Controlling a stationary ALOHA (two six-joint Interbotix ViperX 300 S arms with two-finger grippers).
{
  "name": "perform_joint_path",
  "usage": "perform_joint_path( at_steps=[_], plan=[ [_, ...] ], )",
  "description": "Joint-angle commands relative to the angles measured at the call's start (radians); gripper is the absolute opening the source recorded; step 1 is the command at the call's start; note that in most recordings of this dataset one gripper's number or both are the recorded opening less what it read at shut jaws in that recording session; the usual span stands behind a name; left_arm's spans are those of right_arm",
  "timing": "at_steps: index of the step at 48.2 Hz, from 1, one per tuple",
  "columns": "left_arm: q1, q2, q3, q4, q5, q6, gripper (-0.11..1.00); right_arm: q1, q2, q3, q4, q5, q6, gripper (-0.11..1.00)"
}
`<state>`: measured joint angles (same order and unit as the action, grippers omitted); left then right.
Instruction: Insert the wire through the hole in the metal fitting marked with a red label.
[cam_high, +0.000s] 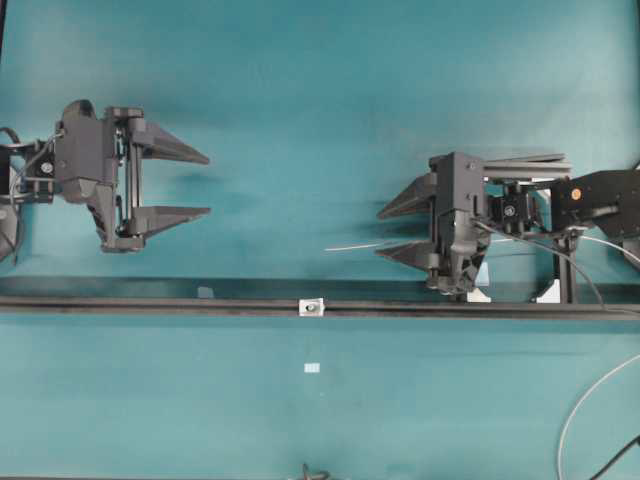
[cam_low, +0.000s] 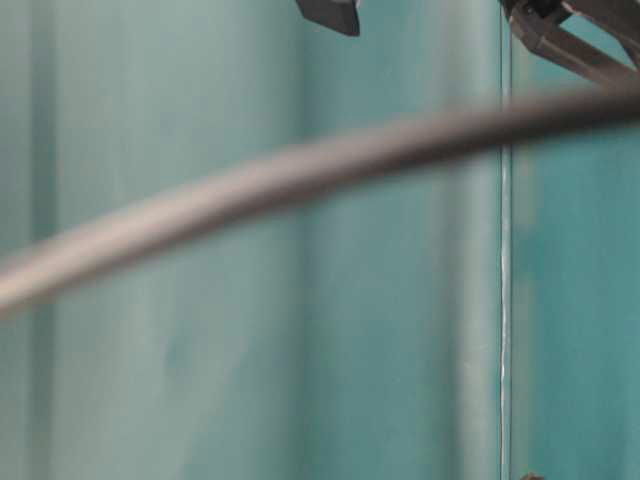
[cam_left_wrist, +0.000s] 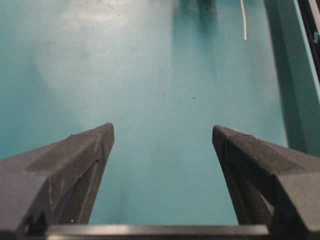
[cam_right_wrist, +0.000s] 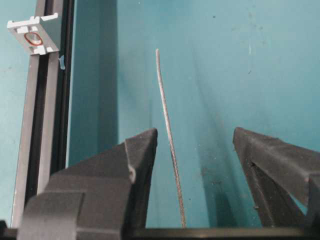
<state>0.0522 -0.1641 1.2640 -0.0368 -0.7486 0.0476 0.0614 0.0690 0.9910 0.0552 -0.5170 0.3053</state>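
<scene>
One wire (cam_right_wrist: 167, 135), one metal fitting (cam_right_wrist: 33, 34), two grippers' jaws apart.

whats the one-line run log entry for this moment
right hand: open, straddling wire | left hand: open, empty | metal fitting: on rail, not threaded

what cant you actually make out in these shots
- The thin silvery-grey wire: its near end runs under the right gripper in the right wrist view, so any contact with the fingers is unclear.
- The small silvery-white metal fitting: too small overhead to show its hole.
- Table-level view: a blurred dark cable crosses the lens, and both grippers are cut off by the top edge.
- The left gripper in the left wrist view: fingers only, its body below the frame.
</scene>
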Motion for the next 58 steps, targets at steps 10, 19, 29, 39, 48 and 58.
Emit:
perform_joint_path(
  at_steps=[10,19,29,39,48,58],
  plan=[
    [-0.002,-0.008,-0.008,0.003,-0.009,0.002,0.87,0.002,-0.009,-0.012,-0.002,-0.023,0.002,0.61],
    [-0.002,-0.006,-0.008,0.003,-0.008,0.002,0.87,0.002,-0.008,-0.012,-0.002,-0.025,0.002,0.18],
    [-0.002,-0.008,-0.008,0.003,-0.006,0.002,0.87,0.002,-0.008,-0.009,-0.002,-0.02,0.002,0.0],
    [-0.002,-0.008,-0.006,0.003,-0.005,0.002,0.87,0.0,-0.009,-0.009,-0.002,-0.025,0.0,0.0],
    [-0.002,-0.008,-0.009,0.0,-0.005,0.002,0.87,0.002,-0.009,-0.009,-0.002,-0.025,0.0,0.0],
    [-0.002,-0.008,-0.014,-0.002,-0.003,0.002,0.87,0.0,-0.015,-0.006,0.002,-0.04,0.0,0.0]
  ],
)
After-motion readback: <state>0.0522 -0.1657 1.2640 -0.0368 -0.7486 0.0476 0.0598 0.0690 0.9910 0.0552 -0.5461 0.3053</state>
